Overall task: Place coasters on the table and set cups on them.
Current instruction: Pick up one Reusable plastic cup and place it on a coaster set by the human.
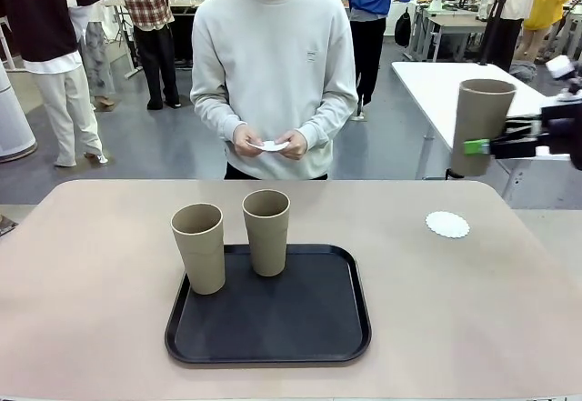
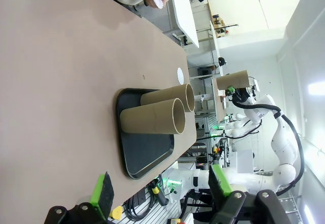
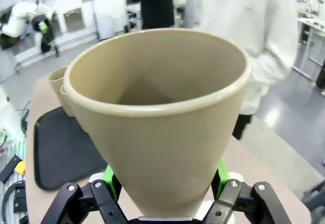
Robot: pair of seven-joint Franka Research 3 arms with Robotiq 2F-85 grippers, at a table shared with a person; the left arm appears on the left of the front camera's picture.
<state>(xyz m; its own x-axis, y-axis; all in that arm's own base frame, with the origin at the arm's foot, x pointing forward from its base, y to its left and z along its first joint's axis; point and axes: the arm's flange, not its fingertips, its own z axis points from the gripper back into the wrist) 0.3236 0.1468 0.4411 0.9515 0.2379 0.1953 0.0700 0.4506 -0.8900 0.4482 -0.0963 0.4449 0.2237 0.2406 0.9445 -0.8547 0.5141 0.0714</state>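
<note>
Right gripper point(image 1: 479, 146): you're pinching a cup point(image 1: 484, 110), aloft at the frame's right edge.
Left gripper point(image 2: 160, 188): fingers spread wide.
Coaster point(image 1: 447, 225): on the table point(image 1: 473, 310), below-left of your cup.
Around: two more cups point(image 1: 198, 248) on the black tray point(image 1: 273, 333), centre; person's hands point(image 1: 245, 137) hold another coaster point(image 1: 269, 146), top centre.

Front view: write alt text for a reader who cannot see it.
The right gripper holds a tan cup upright in the air at far right, near a white coaster lying on the beige table. Two more cups stand on a black tray, and a person opposite holds another coaster in both hands.
</note>
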